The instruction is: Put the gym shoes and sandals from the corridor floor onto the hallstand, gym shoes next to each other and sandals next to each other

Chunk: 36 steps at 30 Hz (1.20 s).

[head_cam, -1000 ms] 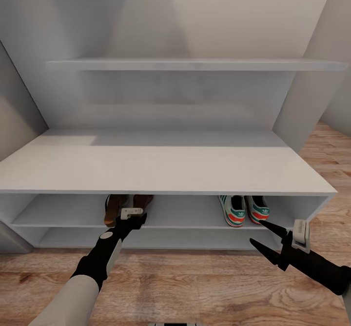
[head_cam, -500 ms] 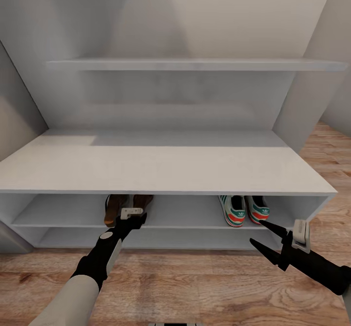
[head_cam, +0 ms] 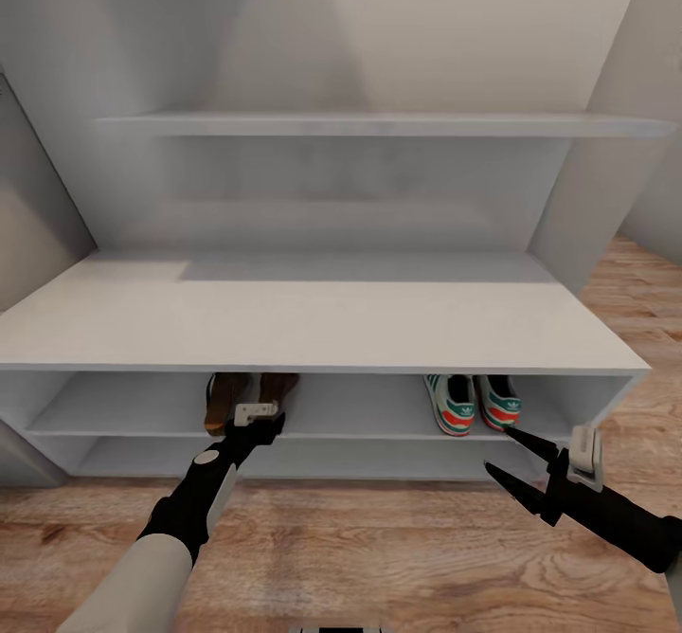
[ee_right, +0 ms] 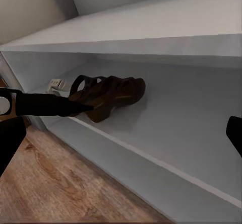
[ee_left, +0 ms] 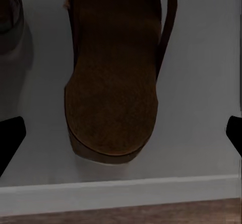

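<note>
Already both pairs sit on the upper shelf tier of the hallstand (head_cam: 322,330): the two sandals (head_cam: 248,398) side by side left of centre, the two gym shoes (head_cam: 474,404) side by side toward the right end, heels toward the robot. Nothing of the task lies on the corridor floor (head_cam: 379,548) in these views, so I judge the placing to be done or very nearly so.

The left end effector (head_cam: 254,417) is at the near edge of that shelf, right at the heels of the sandals. In the left wrist view its fingers are spread wide, with one sandal (ee_left: 113,78) lying free on the shelf between the two dark tips and touched by neither. The right end effector (head_cam: 507,453) hangs spread and empty just in front of the shelf edge, below and near the gym shoes.

The risk now lies in the retreat. If the left arm drifts sideways or forward as it pulls out, a finger could catch a strap or heel and drag a sandal over the shelf lip onto the floor, or push it away from its mate. The right fingertips, so close to the right-hand gym shoe, could nudge it in the same way. A straight pull toward the robot seems safest.
</note>
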### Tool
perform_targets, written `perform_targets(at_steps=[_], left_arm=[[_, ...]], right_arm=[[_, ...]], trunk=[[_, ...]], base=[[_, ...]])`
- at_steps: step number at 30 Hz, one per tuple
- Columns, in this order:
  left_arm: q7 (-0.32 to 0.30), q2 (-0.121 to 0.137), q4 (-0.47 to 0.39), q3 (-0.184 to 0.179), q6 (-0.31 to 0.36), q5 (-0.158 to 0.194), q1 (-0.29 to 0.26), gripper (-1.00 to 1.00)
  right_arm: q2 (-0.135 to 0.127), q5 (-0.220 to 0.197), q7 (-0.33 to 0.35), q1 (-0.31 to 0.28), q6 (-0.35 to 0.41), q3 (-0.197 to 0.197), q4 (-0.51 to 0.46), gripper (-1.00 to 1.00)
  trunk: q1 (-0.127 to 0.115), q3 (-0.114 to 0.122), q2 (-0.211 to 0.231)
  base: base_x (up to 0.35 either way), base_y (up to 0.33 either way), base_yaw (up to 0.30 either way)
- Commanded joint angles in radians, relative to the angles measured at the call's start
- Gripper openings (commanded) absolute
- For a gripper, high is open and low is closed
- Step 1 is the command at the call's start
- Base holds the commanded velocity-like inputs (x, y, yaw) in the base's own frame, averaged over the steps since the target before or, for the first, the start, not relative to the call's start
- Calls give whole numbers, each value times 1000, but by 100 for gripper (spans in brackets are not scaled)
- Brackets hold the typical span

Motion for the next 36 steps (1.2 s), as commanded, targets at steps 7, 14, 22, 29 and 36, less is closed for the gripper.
perform_targets(at_steps=[7,14,22,29,36], left_arm=[[-9,-2,-3,8,4,-10,0,100],[-9,-2,-3,9,4,-10,0,100],[-10,-2,-3,10,4,-10,0,100],[-10,-1,-2,10,2,-11,0,100],[-10,-1,-3,10,-1,-11,0,100]], right_arm=[[-1,-4,4,-1,10,-1,0,100],[-1,-5,4,-1,10,-1,0,100],[-1,-4,4,-1,10,-1,0,100],[-1,-4,4,-1,10,-1,0,100],[-1,-4,4,-1,10,-1,0,100]], trunk=[[-1,-1,0],[-1,-1,0],[-1,-1,0],[-1,-1,0],[-1,-1,0]], base=[[-172,0,0],[-117,0,0],[-188,0,0],[-174,0,0],[-223,0,0]])
